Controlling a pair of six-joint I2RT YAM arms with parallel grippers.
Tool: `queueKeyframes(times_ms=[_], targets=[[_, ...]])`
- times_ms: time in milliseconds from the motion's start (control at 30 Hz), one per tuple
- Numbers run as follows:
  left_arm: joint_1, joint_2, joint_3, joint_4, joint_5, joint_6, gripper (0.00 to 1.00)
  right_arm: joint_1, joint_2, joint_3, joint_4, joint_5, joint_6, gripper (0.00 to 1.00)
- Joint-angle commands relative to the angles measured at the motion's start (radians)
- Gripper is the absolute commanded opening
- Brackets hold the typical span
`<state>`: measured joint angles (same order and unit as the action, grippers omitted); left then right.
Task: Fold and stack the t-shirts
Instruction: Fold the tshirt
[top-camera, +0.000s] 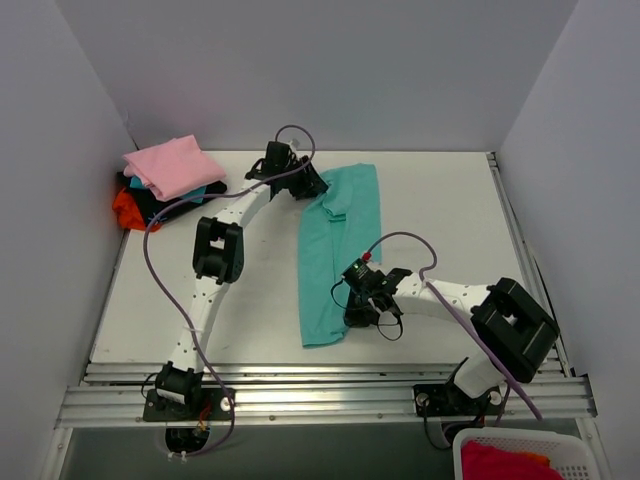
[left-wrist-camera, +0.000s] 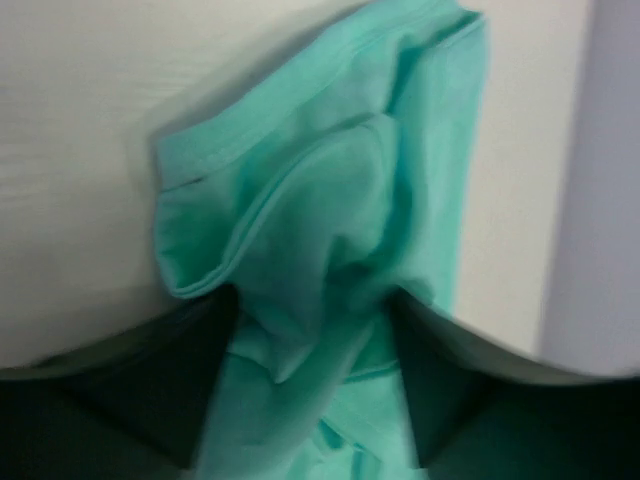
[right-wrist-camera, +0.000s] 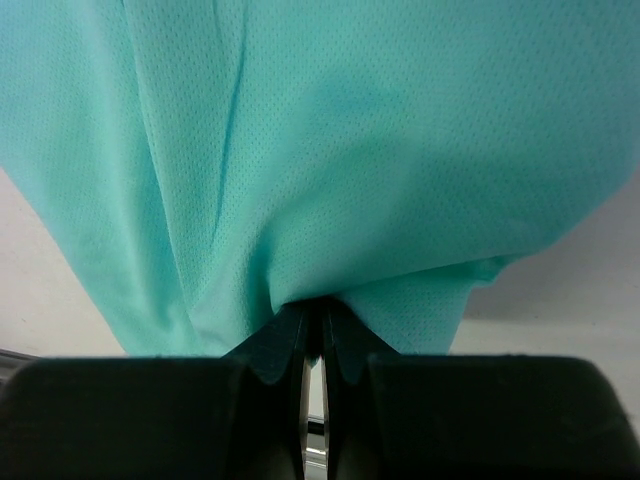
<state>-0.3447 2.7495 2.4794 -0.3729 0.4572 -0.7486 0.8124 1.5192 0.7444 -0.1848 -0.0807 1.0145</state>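
The teal shirt (top-camera: 338, 250) lies on the table (top-camera: 450, 200) as a long, narrow strip. At its far end the left gripper (top-camera: 303, 183) has its fingers (left-wrist-camera: 170, 400) parted, with cloth bunched loosely between them. By its near right edge the right gripper (top-camera: 358, 312) is clamped on a fold. Well left of its far end sits a pile (top-camera: 140, 200) topped by a pink shirt (top-camera: 172, 165).

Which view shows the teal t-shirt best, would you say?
Top external: nearly the whole teal t-shirt shows as a long strip. Left wrist shows only its bunched end; right wrist, only a pinched fold.
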Motion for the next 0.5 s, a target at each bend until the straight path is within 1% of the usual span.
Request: queueKeyframes(times_ms=[0,33,67,100,133,167,200,233,367,400,467], targets=[[0.027,-0.080,-0.036,0.031,0.020,0.014,0.95,0.004,0.010,0.032,-0.090,0.076,0.030,0.00],[0.036,-0.088,-0.037,0.022,0.014,0.020,0.99,0.005,0.012,0.050,-0.141,0.081,0.035,0.00],[0.041,-0.111,-0.039,0.014,0.006,0.029,0.94,0.005,0.015,0.059,-0.163,0.111,0.035,0.09],[0.045,-0.122,-0.045,0.015,0.002,0.031,0.94,0.007,0.015,0.072,-0.206,0.133,0.033,0.22],[0.058,-0.145,-0.045,0.017,-0.005,0.031,0.94,0.008,0.015,0.084,-0.225,0.143,0.035,0.53],[0.065,-0.155,-0.042,0.022,-0.008,0.029,0.94,0.010,0.012,0.111,-0.244,0.154,0.035,0.68],[0.072,-0.166,-0.036,0.025,-0.009,0.029,0.94,0.013,0.007,0.127,-0.263,0.180,0.030,0.89],[0.078,-0.175,-0.011,0.023,-0.012,0.029,0.94,0.014,-0.002,0.144,-0.301,0.194,0.024,1.00],[0.121,-0.215,0.085,-0.006,-0.020,0.031,0.94,0.014,-0.019,0.262,-0.404,0.260,-0.010,1.00],[0.128,-0.226,0.095,-0.004,-0.020,0.029,0.94,0.013,-0.021,0.312,-0.422,0.268,-0.016,1.00],[0.144,-0.276,0.093,-0.009,-0.020,0.026,0.94,0.013,-0.028,0.361,-0.475,0.288,-0.034,1.00]])
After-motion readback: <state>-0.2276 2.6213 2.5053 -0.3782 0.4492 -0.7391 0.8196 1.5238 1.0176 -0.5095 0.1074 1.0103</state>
